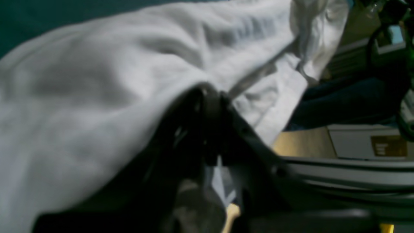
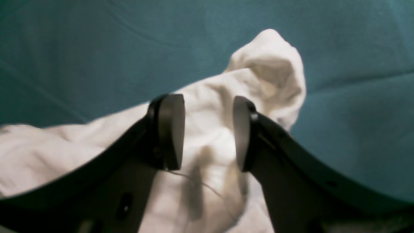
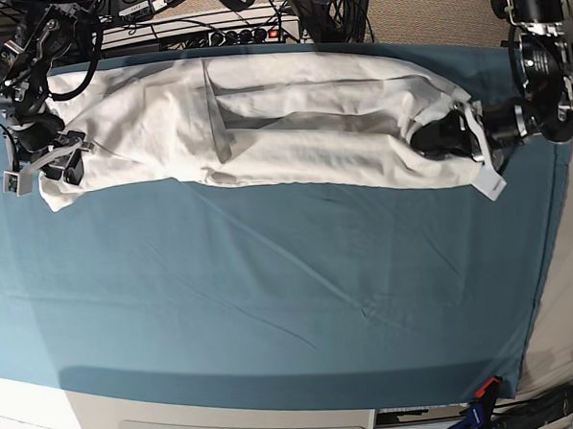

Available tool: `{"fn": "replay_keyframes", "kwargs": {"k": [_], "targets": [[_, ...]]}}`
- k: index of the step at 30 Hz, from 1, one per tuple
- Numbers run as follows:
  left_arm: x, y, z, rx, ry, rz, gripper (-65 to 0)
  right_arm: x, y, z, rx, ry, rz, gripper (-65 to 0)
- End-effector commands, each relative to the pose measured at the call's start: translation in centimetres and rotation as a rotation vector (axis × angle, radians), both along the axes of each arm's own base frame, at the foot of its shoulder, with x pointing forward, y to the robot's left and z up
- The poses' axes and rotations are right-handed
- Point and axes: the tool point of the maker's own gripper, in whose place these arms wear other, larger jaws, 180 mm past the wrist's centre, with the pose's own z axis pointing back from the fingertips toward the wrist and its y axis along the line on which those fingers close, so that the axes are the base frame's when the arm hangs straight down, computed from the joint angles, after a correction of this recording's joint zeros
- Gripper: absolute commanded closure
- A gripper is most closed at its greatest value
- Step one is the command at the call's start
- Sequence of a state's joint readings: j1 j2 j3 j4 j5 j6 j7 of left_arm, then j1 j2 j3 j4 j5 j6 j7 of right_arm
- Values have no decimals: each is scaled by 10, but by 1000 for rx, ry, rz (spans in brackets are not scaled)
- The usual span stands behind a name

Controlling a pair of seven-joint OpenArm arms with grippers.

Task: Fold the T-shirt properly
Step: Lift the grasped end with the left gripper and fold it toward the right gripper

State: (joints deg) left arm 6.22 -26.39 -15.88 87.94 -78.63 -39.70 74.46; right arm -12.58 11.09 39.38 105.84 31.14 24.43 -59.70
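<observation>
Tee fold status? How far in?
Done: T-shirt is laid in a long band along the far edge of the teal cloth, one lengthwise fold showing. In hand: left gripper shut on one end; right gripper open over the other. Left: crosswise folds.

Left claw [image 1: 213,97] tips buried under T-shirt [image 1: 97,97] fabric, wrist view blurred, grip pt hidden.

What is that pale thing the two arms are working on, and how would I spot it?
Look at the big teal cloth that covers the whole table. Along its far edge lies a white T-shirt, stretched out sideways between the left gripper and the right gripper. It is the only white, wrinkled thing on the plain teal surface.
</observation>
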Motion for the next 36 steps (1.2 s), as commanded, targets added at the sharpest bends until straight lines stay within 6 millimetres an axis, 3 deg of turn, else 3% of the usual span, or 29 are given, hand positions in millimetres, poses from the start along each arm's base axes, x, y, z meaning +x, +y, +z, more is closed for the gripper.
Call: {"fn": "replay_keyframes", "kwargs": {"k": [1, 5, 12, 16, 21, 28, 36], "targets": [[6, -4, 17, -33, -60, 0, 0, 6, -5, 14, -32, -46, 4, -249], [-2, -26, 31, -59, -115, -26, 0, 5, -12, 14, -65, -39, -18, -249], [6, -49, 54, -37, -252, -14, 0, 3, -22, 14, -111, -29, -51, -249], [3, -67, 51, -51, -252, -35, 0, 3, -27, 16, -146, -32, -60, -249], [-14, -112, 41, -75, -229, -149, 0, 2, -36, 19, -181, -39, -94, -249], [-28, -179, 43, -112, -267, -258, 0, 1, -35, 19, -180, -35, -93, -249], [-43, -235, 51, -113, -339, -367, 0, 1, -35, 18, -179, -32, -94, -249]]}}
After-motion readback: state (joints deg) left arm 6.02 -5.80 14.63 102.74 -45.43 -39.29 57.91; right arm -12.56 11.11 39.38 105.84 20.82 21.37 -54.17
